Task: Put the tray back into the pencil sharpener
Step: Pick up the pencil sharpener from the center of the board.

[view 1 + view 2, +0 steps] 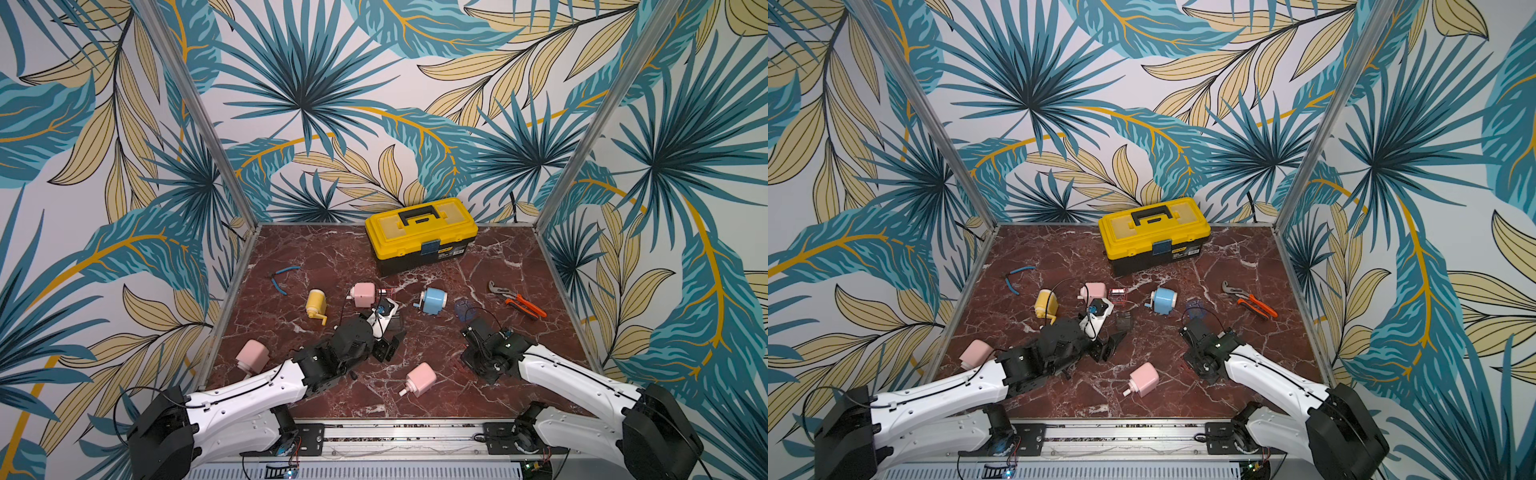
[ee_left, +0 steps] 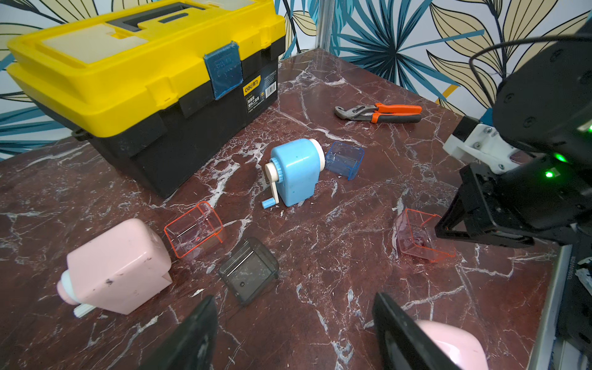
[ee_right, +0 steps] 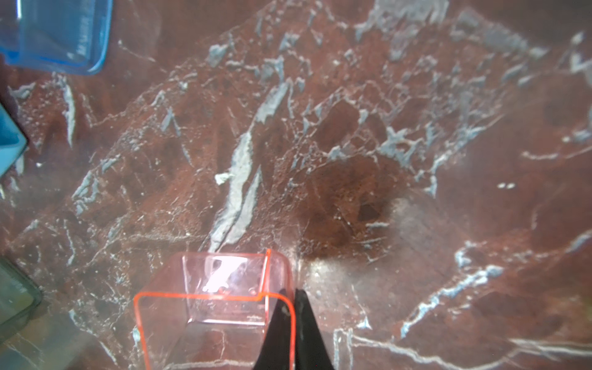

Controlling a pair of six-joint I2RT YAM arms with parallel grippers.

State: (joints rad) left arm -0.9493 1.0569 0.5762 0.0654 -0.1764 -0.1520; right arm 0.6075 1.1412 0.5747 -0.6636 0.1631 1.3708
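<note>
A clear red tray (image 3: pixel 221 301) rests on the marble table, and my right gripper (image 3: pixel 294 296) is shut on one of its side walls, one finger inside and one outside. The left wrist view shows the same tray (image 2: pixel 416 237) under the right gripper (image 2: pixel 448 226). A pink pencil sharpener (image 1: pixel 422 378) lies on its side between the two arms. Two more pink sharpeners (image 1: pixel 363 293) (image 1: pixel 253 355) lie further left. My left gripper (image 2: pixel 294 301) hovers open over bare marble with nothing between its fingers.
A second red tray (image 2: pixel 193 229), a grey tray (image 2: pixel 248 270) and a blue tray (image 2: pixel 346 160) lie loose. A blue sharpener (image 1: pixel 434 298) and a yellow one (image 1: pixel 316 303) stand mid-table. The yellow toolbox (image 1: pixel 419 232) sits at the back, with pliers (image 1: pixel 519 301) on the right and blue cutters (image 1: pixel 282 276) on the left.
</note>
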